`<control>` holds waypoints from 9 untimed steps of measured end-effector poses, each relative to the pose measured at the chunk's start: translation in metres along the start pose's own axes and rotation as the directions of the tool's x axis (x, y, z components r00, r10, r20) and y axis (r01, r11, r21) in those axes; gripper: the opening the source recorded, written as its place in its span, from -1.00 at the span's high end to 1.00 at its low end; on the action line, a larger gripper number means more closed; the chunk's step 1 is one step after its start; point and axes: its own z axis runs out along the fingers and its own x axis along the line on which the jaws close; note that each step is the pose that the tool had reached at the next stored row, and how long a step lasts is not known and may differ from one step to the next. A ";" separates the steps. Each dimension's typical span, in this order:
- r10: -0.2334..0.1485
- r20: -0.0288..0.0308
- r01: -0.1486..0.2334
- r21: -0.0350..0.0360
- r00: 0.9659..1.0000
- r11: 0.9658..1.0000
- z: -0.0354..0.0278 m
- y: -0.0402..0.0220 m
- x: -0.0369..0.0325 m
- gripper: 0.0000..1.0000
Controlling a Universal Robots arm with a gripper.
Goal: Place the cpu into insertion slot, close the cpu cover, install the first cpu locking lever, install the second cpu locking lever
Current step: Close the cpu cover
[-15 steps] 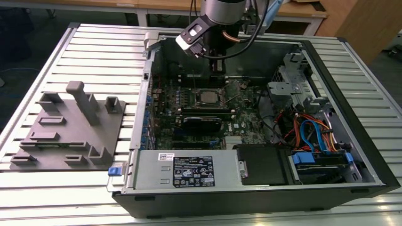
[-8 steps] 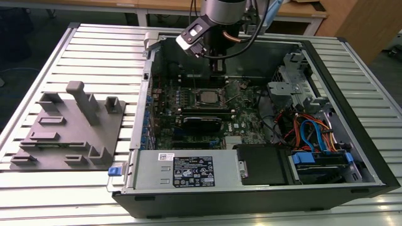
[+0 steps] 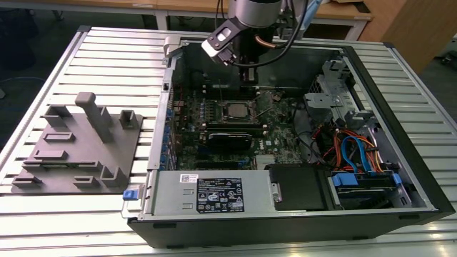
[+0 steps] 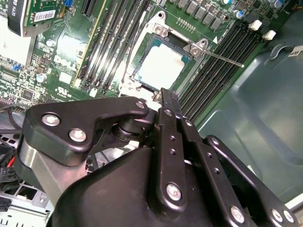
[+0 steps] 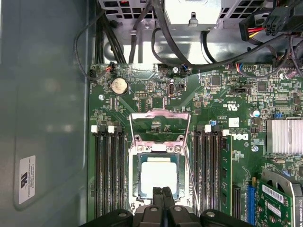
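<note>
The cpu (image 5: 158,175) is sitting in the insertion slot (image 5: 134,176). The hand (image 5: 161,190) (fingers (image 5: 156,198) together, holding nothing) is hovering just above it. The cpu cover (image 5: 160,115) is standing open, probably needing a gentle push down.

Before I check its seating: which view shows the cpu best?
The first wrist view: the cpu lies square-on, nearly whole. The second wrist view shows it aslant; the exterior view shows it small and distant.
</note>
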 end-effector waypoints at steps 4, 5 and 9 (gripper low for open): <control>0.000 0.000 0.000 0.000 1.000 1.000 0.0000 0.0014 0.0000 0.80; 0.000 0.000 0.000 0.000 1.000 1.000 0.0000 0.0017 0.0000 0.80; 0.000 0.000 0.000 0.000 1.000 1.000 0.0001 0.0029 0.0000 0.80</control>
